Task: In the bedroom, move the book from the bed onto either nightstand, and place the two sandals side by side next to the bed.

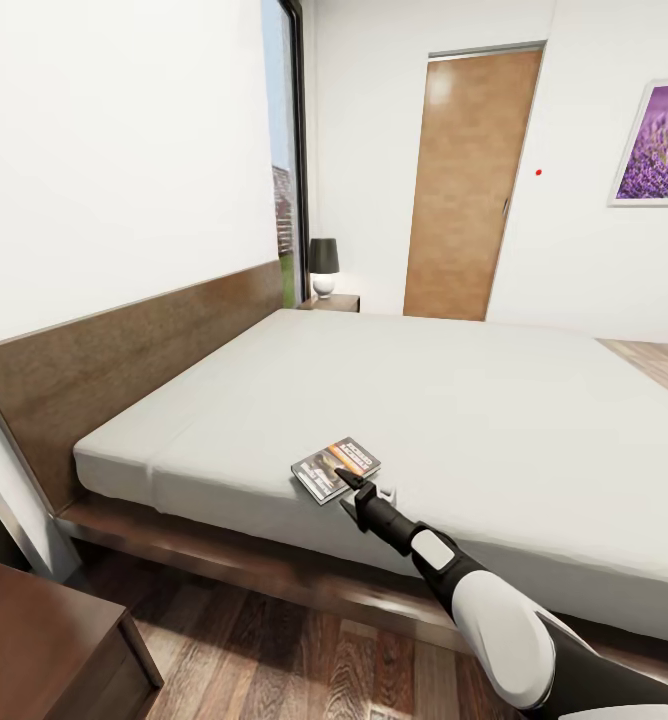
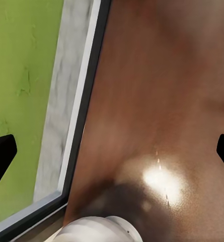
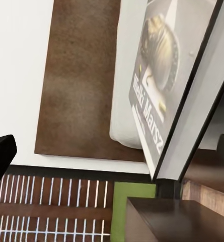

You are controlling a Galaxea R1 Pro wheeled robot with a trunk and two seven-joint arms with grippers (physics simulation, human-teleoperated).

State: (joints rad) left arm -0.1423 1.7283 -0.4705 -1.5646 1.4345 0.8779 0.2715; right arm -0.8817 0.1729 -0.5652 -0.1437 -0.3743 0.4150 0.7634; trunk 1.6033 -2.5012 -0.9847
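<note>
Your right gripper [image 1: 350, 480] at book [image 1: 334, 467] near bed [image 1: 494, 400] edge; fingers spread, grasp unclear.

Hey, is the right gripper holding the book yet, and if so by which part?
Cannot tell: the right gripper is at the book's near edge on the bed.

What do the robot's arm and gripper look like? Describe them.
The right arm has a glossy white rounded shell over a black lower segment, then a black wrist section with a small light-grey panel. The right gripper is black with slim tapered fingers. The left gripper's fingertips are black too.
</note>
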